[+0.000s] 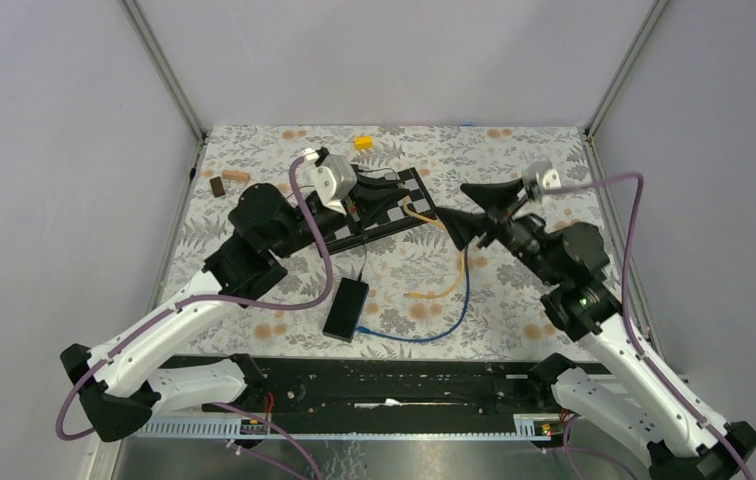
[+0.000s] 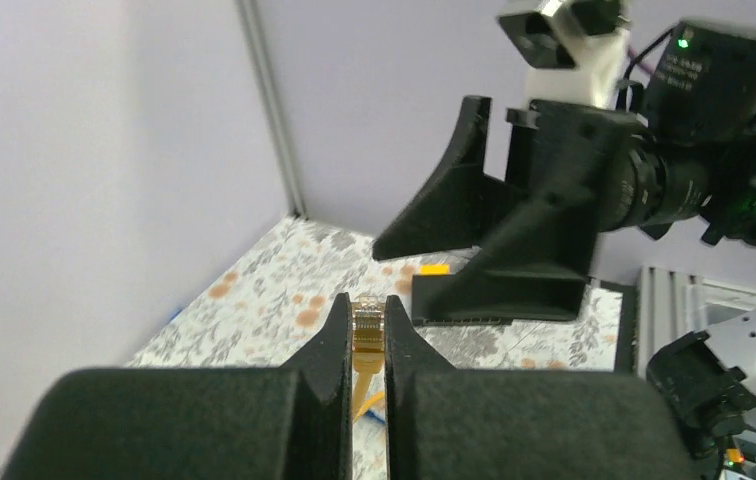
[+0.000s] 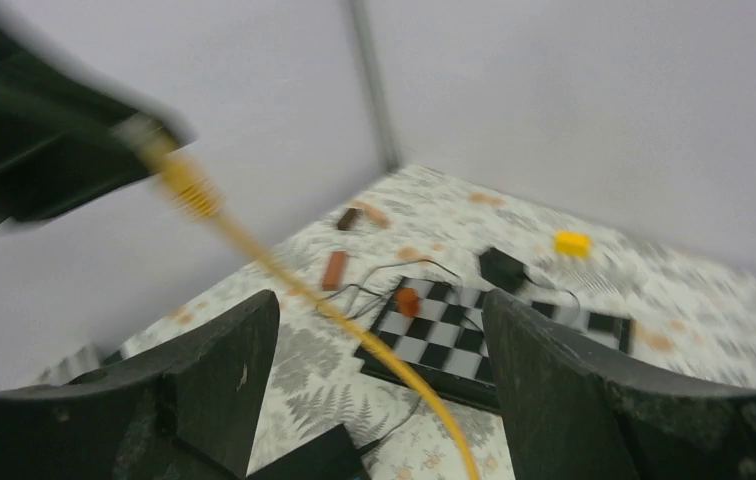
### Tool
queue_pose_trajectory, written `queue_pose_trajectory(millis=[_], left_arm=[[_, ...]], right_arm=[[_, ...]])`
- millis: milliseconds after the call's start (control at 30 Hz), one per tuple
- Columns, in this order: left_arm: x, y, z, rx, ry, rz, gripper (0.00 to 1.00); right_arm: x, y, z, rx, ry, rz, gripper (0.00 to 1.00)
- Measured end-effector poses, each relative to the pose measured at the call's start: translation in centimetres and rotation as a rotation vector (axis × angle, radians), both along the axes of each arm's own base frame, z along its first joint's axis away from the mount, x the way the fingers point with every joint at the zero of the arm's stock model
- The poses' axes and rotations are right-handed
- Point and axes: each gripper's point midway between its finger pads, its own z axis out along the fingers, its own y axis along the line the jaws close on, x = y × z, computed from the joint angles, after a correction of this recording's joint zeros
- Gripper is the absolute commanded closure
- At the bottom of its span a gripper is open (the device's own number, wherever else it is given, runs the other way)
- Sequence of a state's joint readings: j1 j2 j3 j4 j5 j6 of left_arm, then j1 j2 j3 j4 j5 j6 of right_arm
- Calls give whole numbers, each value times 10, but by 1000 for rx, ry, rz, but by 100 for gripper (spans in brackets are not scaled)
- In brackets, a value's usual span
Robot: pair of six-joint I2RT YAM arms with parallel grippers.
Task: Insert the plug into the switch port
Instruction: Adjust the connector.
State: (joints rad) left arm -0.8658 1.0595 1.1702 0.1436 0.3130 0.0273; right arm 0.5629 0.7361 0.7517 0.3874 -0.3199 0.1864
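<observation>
Left gripper [image 2: 368, 304]: jaws nearly closed, clamped on the plug [image 2: 368, 324]. The fingers [image 2: 326, 352] press both flat sides. The clear-yellow connector tip stands out just past the fingertips. Its yellow cable [image 2: 362, 382] drops away below, between the fingers.

Top view: the left arm reaches out over the checkerboard [image 1: 413, 184] in the middle of the floral mat [image 1: 254, 140]. The plug itself is hidden under the gripper there. The cable curves off right and back toward the near edge, lying loose on the mat.

Switch [image 1: 345, 308]: a black box, flat on the mat, nearer the arm bases than the checkerboard and well apart from the plug. A blue cable [image 1: 454, 318] runs into its near end. The ports are not visible from above.

Right gripper [image 1: 454, 200]: jaws wide apart, holding nothing. It faces the left gripper with its fingertips near the plug end. In its own wrist view the yellow cable runs down across the gap between its two fingers [image 3: 216, 372]. That frame is motion-blurred, and whether the cable touches either finger cannot be told. In the left wrist view the right gripper sits beyond the plug, apart from it.

Loose items:
- A yellow block [image 1: 363, 142] near the far edge.
- Two brown blocks [image 1: 217, 186] at far left.
- A small orange piece [image 3: 407, 300] on the checkerboard.
- A small black piece [image 3: 502, 268], also on the checkerboard.
</observation>
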Motion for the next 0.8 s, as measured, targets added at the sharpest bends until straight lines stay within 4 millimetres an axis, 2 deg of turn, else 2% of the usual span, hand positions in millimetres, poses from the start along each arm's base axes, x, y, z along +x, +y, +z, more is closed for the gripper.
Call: queue_pose_trajectory(millis=[100, 133, 167, 200, 333, 433, 533, 700, 800], left_arm=[[11, 3, -11, 33, 32, 58, 100], [13, 4, -14, 42, 38, 70, 100], [15, 5, -17, 51, 45, 83, 100], [17, 6, -20, 59, 51, 95, 100], [21, 8, -27, 83, 70, 123, 100], [23, 10, -31, 96, 83, 133, 100], [23, 11, -34, 107, 93, 143, 100], [26, 13, -35, 110, 98, 159, 100], [27, 14, -35, 108, 99, 166, 100]], right_arm=[[42, -11, -18, -4, 210, -184, 17], [54, -16, -25, -5, 281, -249, 14], [67, -20, -36, -17, 362, -316, 3], [77, -22, -46, -31, 429, -366, 1], [97, -21, -80, -168, 679, -462, 0], [103, -15, -94, -247, 787, -468, 0], [101, -17, -108, -301, 844, -476, 0], [81, -40, -127, -337, 906, -529, 0], [83, -46, -140, -413, 972, -544, 0]])
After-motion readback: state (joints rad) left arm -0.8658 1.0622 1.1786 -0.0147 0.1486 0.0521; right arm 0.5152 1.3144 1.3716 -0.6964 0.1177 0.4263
